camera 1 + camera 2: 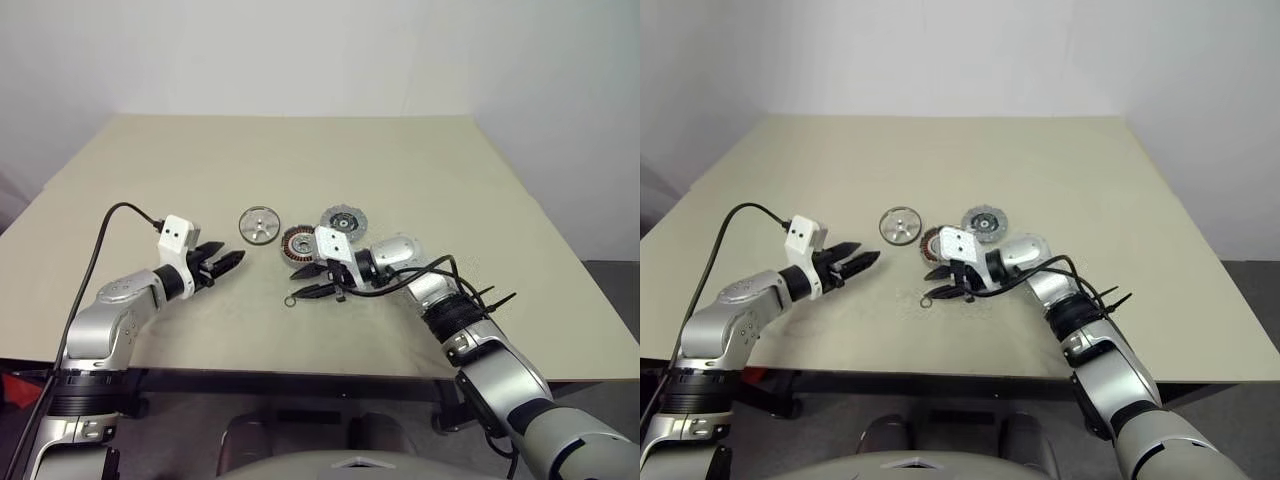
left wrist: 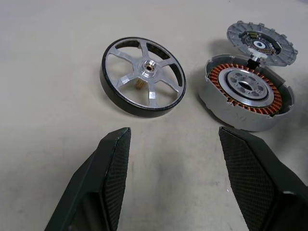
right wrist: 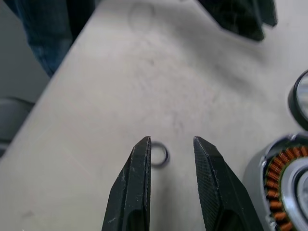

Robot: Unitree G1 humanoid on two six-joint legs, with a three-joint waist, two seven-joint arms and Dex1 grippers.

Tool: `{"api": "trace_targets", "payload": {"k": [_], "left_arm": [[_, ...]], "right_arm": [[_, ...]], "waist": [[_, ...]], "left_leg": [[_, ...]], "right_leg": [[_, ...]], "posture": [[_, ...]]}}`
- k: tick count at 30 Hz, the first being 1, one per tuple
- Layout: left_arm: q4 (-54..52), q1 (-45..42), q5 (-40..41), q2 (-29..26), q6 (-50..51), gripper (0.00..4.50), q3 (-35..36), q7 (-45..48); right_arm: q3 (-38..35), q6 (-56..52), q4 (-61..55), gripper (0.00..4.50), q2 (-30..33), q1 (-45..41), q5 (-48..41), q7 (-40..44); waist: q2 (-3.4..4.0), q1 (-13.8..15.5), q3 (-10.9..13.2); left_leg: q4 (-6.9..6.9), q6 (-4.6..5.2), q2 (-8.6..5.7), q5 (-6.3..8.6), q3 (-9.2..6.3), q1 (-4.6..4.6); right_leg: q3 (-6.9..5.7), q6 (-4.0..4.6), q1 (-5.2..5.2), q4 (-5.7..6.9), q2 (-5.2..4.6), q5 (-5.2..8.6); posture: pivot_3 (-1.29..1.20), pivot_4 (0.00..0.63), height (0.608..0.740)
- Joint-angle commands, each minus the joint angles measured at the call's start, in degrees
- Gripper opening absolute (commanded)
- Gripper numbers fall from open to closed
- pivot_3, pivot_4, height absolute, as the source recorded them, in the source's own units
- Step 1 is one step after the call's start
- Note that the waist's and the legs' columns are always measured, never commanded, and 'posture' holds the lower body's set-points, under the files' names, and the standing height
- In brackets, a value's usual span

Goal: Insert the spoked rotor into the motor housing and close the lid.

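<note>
Copper-wound motor housing [image 2: 245, 94] lies on the table [image 1: 420, 170] between the silver spoked rotor [image 2: 143, 77] and the grey lid [image 2: 262, 41], touching the lid. Left wrist view reveals the rotor's spokes, hub and empty interior. Left gripper [image 1: 222, 262] jaws are released; right gripper [image 3: 171, 166] jaws hang parted, empty, over a small black O-ring [image 3: 159, 155].

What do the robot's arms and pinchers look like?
Both arms are shiny silver with black joints. The left gripper and right gripper each have two black pointed fingers with bumpy pads, plus a white camera box. Black cables loop from each wrist.
</note>
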State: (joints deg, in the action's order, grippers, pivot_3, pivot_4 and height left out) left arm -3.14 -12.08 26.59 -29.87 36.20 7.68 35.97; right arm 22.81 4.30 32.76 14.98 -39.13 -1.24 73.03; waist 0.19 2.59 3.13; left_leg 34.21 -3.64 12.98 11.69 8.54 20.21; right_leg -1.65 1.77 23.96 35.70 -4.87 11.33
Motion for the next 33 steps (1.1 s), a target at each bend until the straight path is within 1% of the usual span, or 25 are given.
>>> {"api": "trace_targets", "payload": {"k": [1, 5, 8, 12, 33], "left_arm": [[-2.12, -0.78, 0.35, -1.06, -0.15, 3.09, 1.36, 0.23], [-2.0, -0.91, 0.34, -1.17, -0.21, 3.09, 1.32, 0.22], [-1.96, -0.88, 0.33, -1.17, -0.21, 3.09, 1.29, 0.18], [-1.78, -0.8, 0.32, -1.12, -0.25, 3.09, 1.29, 0.16], [-3.16, -0.11, 0.53, -1.89, 0.53, 3.09, 1.85, 0.09]], "right_arm": [[-0.1, 2.69, 0.3, 1.55, 0.05, -0.64, 0.78, -0.28], [-0.27, 3.46, -0.38, 1.55, 0.78, 0.2, 0.88, 0.79], [-0.12, 1.64, -3.36, 1.55, 2.41, 1.4, -0.79, 4.9], [-0.05, 0.43, -4.78, 1.55, 3.2, 2.15, -1.51, 7.8], [-0.4, 7.22, 7.35, 1.55, -2.37, -1.4, 1.51, 4.03]], "waist": [[0.0, -0.01, 0.0], [0.0, -0.01, 0.0], [0.0, 0.1, 0.0], [-0.01, 0.05, 0.0], [-0.01, -0.12, 0.0]], "left_leg": [[0.0, 0.0, 0.0, 0.0, 0.0, 0.0], [0.0, 0.0, 0.0, 0.0, 0.0, -0.01], [0.0, 0.0, 0.0, 0.0, 0.0, 0.0], [0.0, 0.01, 0.0, 0.0, 0.0, 0.0], [-0.01, 0.0, 0.01, 0.0, 0.0, -0.02]], "right_leg": [[0.0, 0.0, 0.0, 0.0, 0.0, 0.0], [0.0, 0.0, 0.0, 0.0, 0.0, 0.0], [0.0, 0.0, -0.01, 0.0, 0.0, 0.0], [0.0, 0.0, 0.0, 0.0, 0.0, 0.0], [0.0, 0.0, 0.0, 0.0, 0.01, 0.0]], "posture": [[0.0, 0.0, 0.74], [0.0, 0.0, 0.74], [0.0, 0.0, 0.74], [0.0, 0.0, 0.74], [0.0, 0.0, 0.74]]}}
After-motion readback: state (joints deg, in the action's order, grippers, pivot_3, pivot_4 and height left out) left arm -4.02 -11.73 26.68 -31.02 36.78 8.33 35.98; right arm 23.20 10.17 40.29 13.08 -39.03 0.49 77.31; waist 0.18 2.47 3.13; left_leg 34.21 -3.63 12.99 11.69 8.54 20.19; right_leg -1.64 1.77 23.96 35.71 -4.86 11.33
